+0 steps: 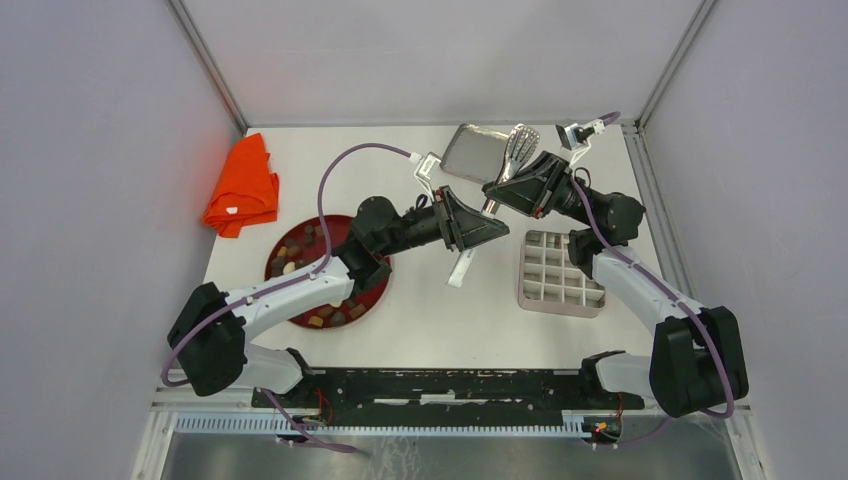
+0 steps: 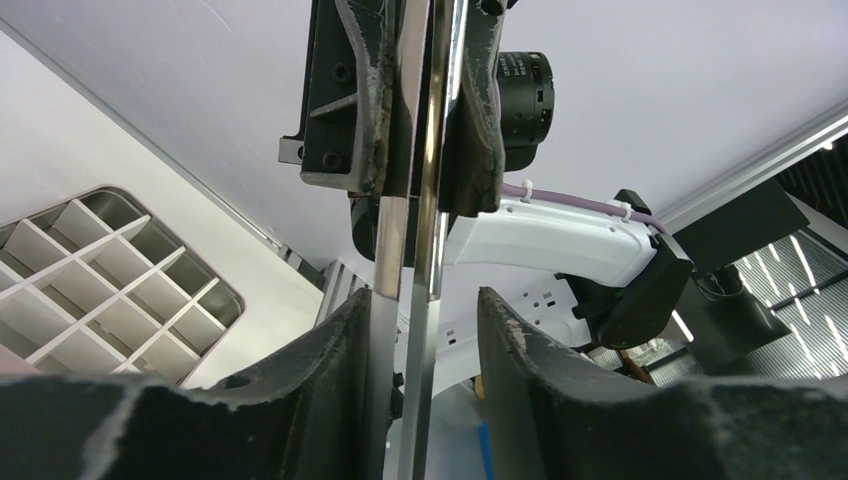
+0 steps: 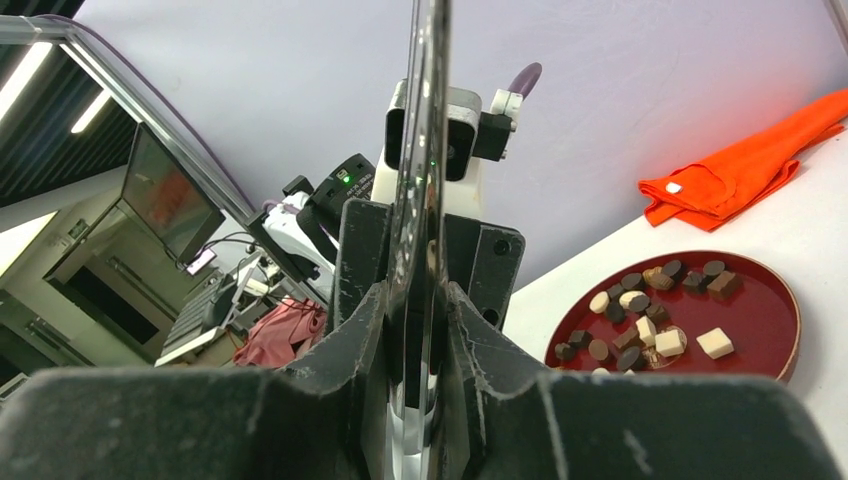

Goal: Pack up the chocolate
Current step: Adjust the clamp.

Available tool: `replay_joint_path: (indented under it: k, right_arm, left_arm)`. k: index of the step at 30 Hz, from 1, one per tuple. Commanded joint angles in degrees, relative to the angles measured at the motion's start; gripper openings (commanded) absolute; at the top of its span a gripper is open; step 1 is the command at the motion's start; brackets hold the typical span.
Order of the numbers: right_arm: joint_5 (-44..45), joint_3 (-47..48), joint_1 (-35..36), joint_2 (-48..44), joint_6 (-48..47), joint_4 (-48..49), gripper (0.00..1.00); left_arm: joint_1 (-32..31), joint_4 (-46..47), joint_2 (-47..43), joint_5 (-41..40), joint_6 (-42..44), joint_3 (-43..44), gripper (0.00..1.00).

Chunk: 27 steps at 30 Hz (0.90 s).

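Note:
The chocolate (image 1: 292, 254), several small dark, tan and cream pieces, lies on the red plate (image 1: 275, 287) at the left, partly hidden under my left arm. It also shows in the right wrist view (image 3: 648, 322). Metal tongs (image 1: 519, 148) hang in the air at mid-table. My right gripper (image 1: 497, 190) is shut on the tongs (image 3: 425, 150) near their head. My left gripper (image 1: 488, 233) is open around the tongs' two arms (image 2: 425, 250) lower down. Its left finger (image 2: 330, 380) touches one arm, and its right finger (image 2: 520, 370) stands apart.
A white grid tray (image 1: 560, 272) with several empty cells sits at the right and also shows in the left wrist view (image 2: 110, 290). A metal tray (image 1: 472, 152) lies at the back. An orange cloth (image 1: 242, 185) lies at the back left. My right wrist camera shows at the back right.

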Motion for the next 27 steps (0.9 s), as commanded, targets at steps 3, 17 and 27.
replay_joint_path:
  k: [3, 17, 27]
  right_arm:
    - [0.12, 0.13, 0.12, 0.35, 0.0, 3.68, 0.21]
    - [-3.72, 1.58, -1.63, -0.53, -4.05, 2.62, 0.74]
    - [-12.85, -2.9, -9.74, -7.98, -30.7, -17.38, 0.87]
  left_arm:
    - [-0.25, 3.05, -0.19, 0.52, 1.63, 1.11, 0.22]
    - [0.4, -3.98, -2.84, -1.71, 4.33, 0.75, 0.21]
    - [4.77, -12.72, -11.5, -5.81, 2.22, -5.75, 0.37]
